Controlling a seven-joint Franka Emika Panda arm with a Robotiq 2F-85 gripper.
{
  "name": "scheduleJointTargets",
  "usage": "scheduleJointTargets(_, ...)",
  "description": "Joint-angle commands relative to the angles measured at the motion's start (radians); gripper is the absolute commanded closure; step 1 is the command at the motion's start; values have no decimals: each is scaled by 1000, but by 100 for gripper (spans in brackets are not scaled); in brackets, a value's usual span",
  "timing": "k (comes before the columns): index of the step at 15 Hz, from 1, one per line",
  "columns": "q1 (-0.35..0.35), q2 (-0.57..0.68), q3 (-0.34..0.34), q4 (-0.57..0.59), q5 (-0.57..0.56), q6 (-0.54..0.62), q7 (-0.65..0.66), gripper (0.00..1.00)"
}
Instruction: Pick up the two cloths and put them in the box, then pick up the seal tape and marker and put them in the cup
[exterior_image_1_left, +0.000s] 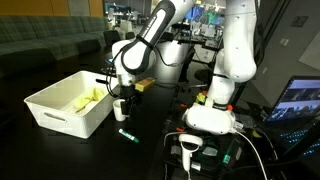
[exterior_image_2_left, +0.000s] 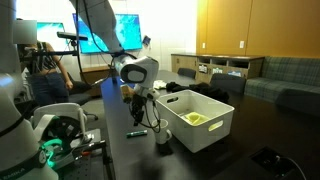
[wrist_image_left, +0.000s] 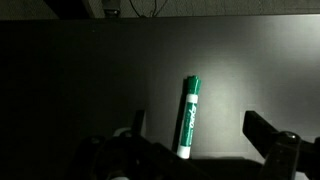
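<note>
A green-and-white marker (wrist_image_left: 188, 118) lies flat on the dark table; it shows in both exterior views (exterior_image_1_left: 127, 135) (exterior_image_2_left: 137, 131). My gripper (wrist_image_left: 200, 135) hangs open above it, one finger on each side of the marker's lower end and nothing held. In both exterior views the gripper (exterior_image_1_left: 120, 93) (exterior_image_2_left: 137, 101) hovers beside the white box (exterior_image_1_left: 60, 108) (exterior_image_2_left: 205, 130). A yellow cloth (exterior_image_1_left: 88, 98) (exterior_image_2_left: 193, 118) lies inside the box. The white cup (exterior_image_1_left: 120, 108) (exterior_image_2_left: 162, 137) stands by the box's corner. I see no second cloth, and the seal tape is out of view.
The robot's white base (exterior_image_1_left: 210, 115) stands right of the marker, with cables and a small device (exterior_image_1_left: 188, 148) in front of it. A lit laptop screen (exterior_image_1_left: 300, 100) is at the far right. The table's edge runs near the base (exterior_image_2_left: 60, 140).
</note>
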Motion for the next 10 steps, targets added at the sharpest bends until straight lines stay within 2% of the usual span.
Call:
scheduleJointTargets(1, 27, -3, 29, -34, 34, 87, 21, 0)
scheduleJointTargets(10, 74, 60, 46, -15, 63, 226, 181, 0)
